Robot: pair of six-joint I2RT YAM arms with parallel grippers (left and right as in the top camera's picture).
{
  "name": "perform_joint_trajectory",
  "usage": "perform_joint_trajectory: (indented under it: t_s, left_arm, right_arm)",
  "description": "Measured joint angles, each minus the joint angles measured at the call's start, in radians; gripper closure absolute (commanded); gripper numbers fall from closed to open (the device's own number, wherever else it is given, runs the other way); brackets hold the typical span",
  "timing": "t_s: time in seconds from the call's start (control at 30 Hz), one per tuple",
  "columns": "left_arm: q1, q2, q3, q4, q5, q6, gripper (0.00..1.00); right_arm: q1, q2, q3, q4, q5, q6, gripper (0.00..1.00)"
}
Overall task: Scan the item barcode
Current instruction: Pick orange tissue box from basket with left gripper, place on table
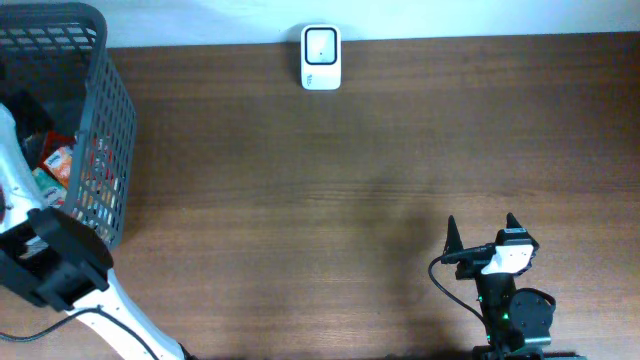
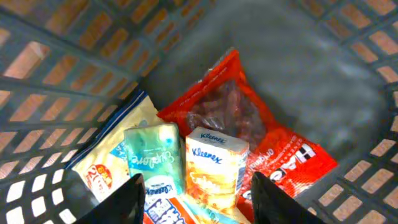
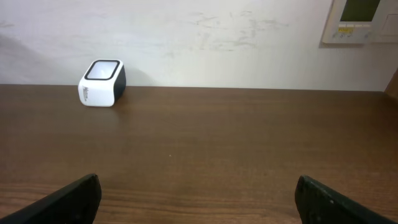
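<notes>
Several items lie in the grey basket (image 2: 74, 68): a teal tissue pack (image 2: 152, 158), an orange Kleenex pack (image 2: 214, 168), a red snack bag (image 2: 239, 115) and a cream packet (image 2: 102, 165). No barcode shows on them. My left gripper (image 2: 197, 202) is down inside the basket, its jaws apart; the fingers are clear of the orange pack, but I cannot tell whether they touch the teal one. The white scanner (image 1: 321, 57) stands at the table's far edge, also seen as the scanner (image 3: 102, 83) in the right wrist view. My right gripper (image 1: 482, 232) hovers open and holds nothing.
The basket (image 1: 115, 110) stands at the table's left end, its mesh walls close round my left wrist. The left arm (image 1: 55, 255) reaches into it from the front. A brown tabletop (image 1: 320, 190) runs between basket, scanner and right arm. A wall rises behind the scanner.
</notes>
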Motion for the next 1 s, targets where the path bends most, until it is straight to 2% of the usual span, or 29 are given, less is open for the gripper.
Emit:
perform_joint_trajectory:
  t_s: [0.3, 0.37, 0.43, 0.53, 0.63, 0.7, 0.77, 0.8, 0.83, 0.87, 0.93, 1.0]
  left_arm:
    - [-0.039, 0.158, 0.005, -0.047, -0.011, -0.003, 0.44]
    - [-0.039, 0.181, 0.006, -0.064, -0.011, -0.003, 0.66]
    - [-0.038, 0.226, 0.006, -0.076, -0.019, -0.004, 1.0]
    - [-0.039, 0.226, 0.015, -0.096, -0.034, -0.007, 1.0]
    - [-0.039, 0.227, 0.172, -0.179, -0.023, -0.007, 1.0]
    - [-0.038, 0.18, 0.352, -0.21, 0.061, -0.007, 1.0]
    - [-0.038, 0.068, 0.479, -0.209, 0.224, -0.008, 1.0]
    - [-0.037, -0.026, 0.525, -0.208, 0.396, -0.011, 1.0]
    - [-0.039, -0.077, 0.54, -0.207, 0.477, -0.011, 1.0]
    - [-0.057, -0.177, 0.565, -0.21, 0.651, -0.011, 1.0]
    - [-0.154, -0.229, 0.582, -0.268, 0.793, -0.012, 1.0]
    - [-0.361, -0.183, 0.537, -0.324, 0.76, -0.013, 1.0]
  right_arm:
    - [0.0, 0.0, 0.0, 0.0, 0.0, 0.0, 0.01]
    - [0.0, 0.0, 0.0, 0.0, 0.0, 0.0, 0.02]
    - [0.0, 0.0, 0.0, 0.0, 0.0, 0.0, 0.02]
    - [0.0, 0.0, 0.0, 0.0, 0.0, 0.0, 0.02]
    - [0.0, 0.0, 0.0, 0.0, 0.0, 0.001, 0.02]
    - [0.0, 0.0, 0.0, 0.0, 0.0, 0.001, 0.01]
    - [0.0, 0.0, 0.0, 0.0, 0.0, 0.0, 0.01]
    - [0.0, 0.0, 0.0, 0.0, 0.0, 0.0, 0.02]
    - [0.0, 0.0, 0.0, 0.0, 0.0, 0.0, 0.01]
    - [0.0, 0.0, 0.0, 0.0, 0.0, 0.001, 0.02]
    - [0.0, 0.0, 0.0, 0.0, 0.0, 0.0, 0.01]
    - [0.0, 0.0, 0.0, 0.0, 0.0, 0.0, 0.02]
